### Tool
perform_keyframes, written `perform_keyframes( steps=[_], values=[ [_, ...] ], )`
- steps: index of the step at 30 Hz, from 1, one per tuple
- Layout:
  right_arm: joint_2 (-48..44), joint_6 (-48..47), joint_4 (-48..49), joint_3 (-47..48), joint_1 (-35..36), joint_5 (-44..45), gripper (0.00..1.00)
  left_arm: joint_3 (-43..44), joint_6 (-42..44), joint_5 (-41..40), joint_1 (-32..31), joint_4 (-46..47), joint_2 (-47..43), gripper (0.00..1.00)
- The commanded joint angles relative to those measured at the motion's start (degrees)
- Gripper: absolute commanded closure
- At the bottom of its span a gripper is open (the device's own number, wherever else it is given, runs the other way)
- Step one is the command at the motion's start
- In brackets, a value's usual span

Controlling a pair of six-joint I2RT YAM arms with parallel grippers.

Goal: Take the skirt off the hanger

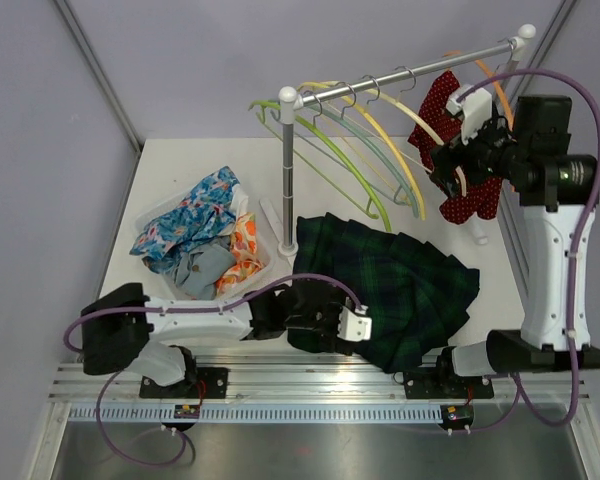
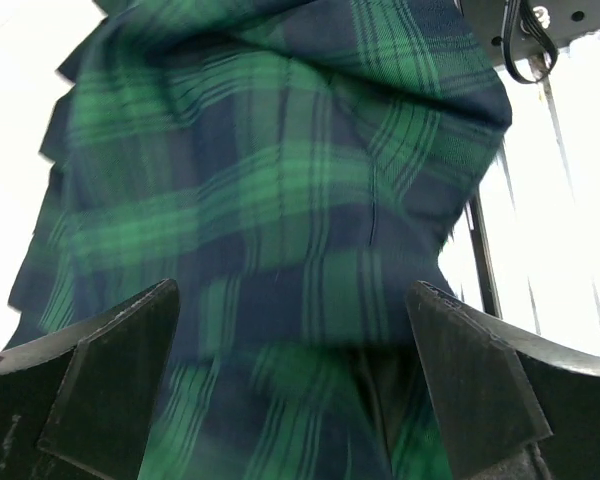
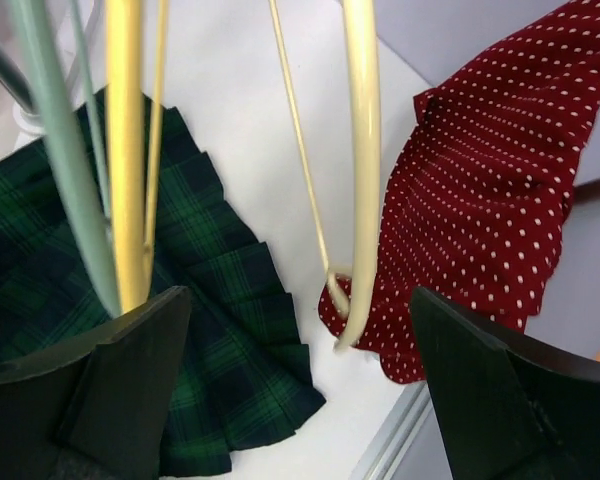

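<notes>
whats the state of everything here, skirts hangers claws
red dotted skirt, hanging at the rail's end
plaid skirt, spread on the table
empty hangers, hooked on the rail
clothes pile, crumpled in a heap
left claw, open over the plaid skirt
right claw, open around a cream hanger
</notes>
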Motion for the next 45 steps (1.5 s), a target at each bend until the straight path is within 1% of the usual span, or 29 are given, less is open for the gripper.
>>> perform_keyframes(
  steps=[1,2,3,5,8,9,12,13,16,17,19,22,23,25,26,27,29,30,32,33,34,35,36,37,39,40,42,43,45],
  values=[
    [-9.2,3.0,6.7,-6.6,-0.2,2.5,0.02,4.3,1.5,1.4,-0.7,10.8,5.8,0.01],
    [-11.9,4.3,8.2,-10.8,-0.2,2.4,0.01,5.3,0.8,1.9,-0.9,11.0,7.3,0.01],
    [-13.1,4.6,8.9,-12.8,-0.2,2.0,0.01,6.3,0.3,2.5,-1.1,11.1,10.6,0.01],
    [-16.2,5.8,10.6,-18.4,-0.1,1.9,0.01,8.8,-2.1,3.3,-1.4,10.7,13.6,0.01],
    [-19.1,6.9,12.2,-24.4,-0.1,1.3,0.01,10.9,-5.5,1.2,-1.7,10.3,19.0,0.06],
    [-19.8,7.2,12.4,-25.7,-0.1,1.2,0.01,11.0,-6.3,-0.8,-1.7,10.3,21.1,0.13],
    [-22.0,8.7,13.7,-29.6,-0.1,0.5,0.01,10.4,-8.7,-4.1,-1.7,11.0,23.0,0.25],
    [-23.0,9.0,13.9,-31.0,-0.2,0.5,0.0,9.9,-9.3,-6.2,-1.7,11.5,23.3,0.39],
    [-24.8,10.7,15.1,-33.2,-0.1,1.3,0.01,6.9,-10.7,-10.9,-1.7,14.2,22.4,0.68],
    [-25.2,11.8,16.0,-33.8,-1.2,2.2,0.01,5.3,-10.8,-11.2,-1.7,15.0,21.8,0.82],
    [-26.3,13.1,16.8,-34.5,-2.2,3.6,0.0,3.6,-10.8,-14.6,-1.9,17.2,19.8,0.99],
    [-27.9,16.2,18.9,-35.4,-3.2,9.0,0.01,1.5,-11.1,-18.5,-3.3,16.8,12.1,1.0],
    [-28.4,18.1,20.3,-35.8,-3.7,12.3,0.01,1.3,-11.0,-19.7,-3.8,16.1,6.4,1.0],
    [-29.9,19.7,22.5,-36.2,-4.1,15.2,0.0,1.4,-11.8,-22.8,-4.8,11.9,0.6,1.0],
    [-30.4,21.0,23.2,-36.3,-4.8,17.3,0.01,1.5,-12.0,-23.8,-4.8,10.2,-5.6,1.0],
    [-30.8,22.5,24.0,-36.3,-5.1,19.3,0.0,1.8,-12.3,-24.9,-4.9,5.5,-8.4,1.0],
    [-32.0,24.2,26.0,-36.5,-6.0,21.7,0.0,3.0,-12.1,-27.4,-4.8,0.4,-14.3,1.0],
    [-32.2,24.7,26.3,-36.6,-6.9,22.0,0.01,3.4,-11.9,-28.7,-4.8,-3.9,-19.9,1.0],
    [-32.7,25.7,27.0,-36.8,-7.5,22.4,0.0,5.1,-11.7,-32.6,-4.8,-9.1,-24.5,1.0],
    [-32.8,25.9,27.0,-36.9,-7.9,22.3,0.01,6.2,-12.0,-36.4,-4.8,-14.8,-28.6,1.0],
    [-32.9,26.2,27.2,-37.2,-8.1,22.3,0.0,8.6,-11.9,-38.6,-4.8,-20.6,-30.1,1.0],
    [-33.0,26.3,27.4,-37.5,-8.2,22.3,0.0,9.9,-11.7,-40.8,-4.8,-20.6,-31.8,1.0],
    [-33.0,26.4,27.6,-37.6,-8.4,22.3,0.0,10.9,-11.5,-43.3,-4.8,-24.7,-33.3,1.0],
    [-33.0,26.7,27.7,-38.1,-8.7,21.8,0.0,12.2,-10.0,-48.0,-4.8,-25.8,-35.9,1.0],
    [-32.9,27.1,27.8,-38.5,-9.2,21.1,0.01,16.4,-7.4,-54.1,-4.8,-26.5,-37.7,1.0],
    [-32.8,27.5,27.9,-39.0,-9.7,20.2,0.0,18.0,-3.8,-56.0,-4.7,-26.0,-38.7,1.0],
    [-32.6,27.7,28.2,-39.3,-10.2,19.4,0.01,23.7,0.2,-59.4,-4.3,-23.0,-38.5,1.0],
    [-32.5,27.9,28.3,-39.7,-10.4,18.9,0.0,25.6,4.3,-61.1,-3.8,-21.9,-38.3,1.0],
    [-32.6,28.0,28.4,-39.9,-10.9,18.7,0.01,30.9,9.0,-64.2,-3.2,-16.8,-36.5,1.0]
  ],
)
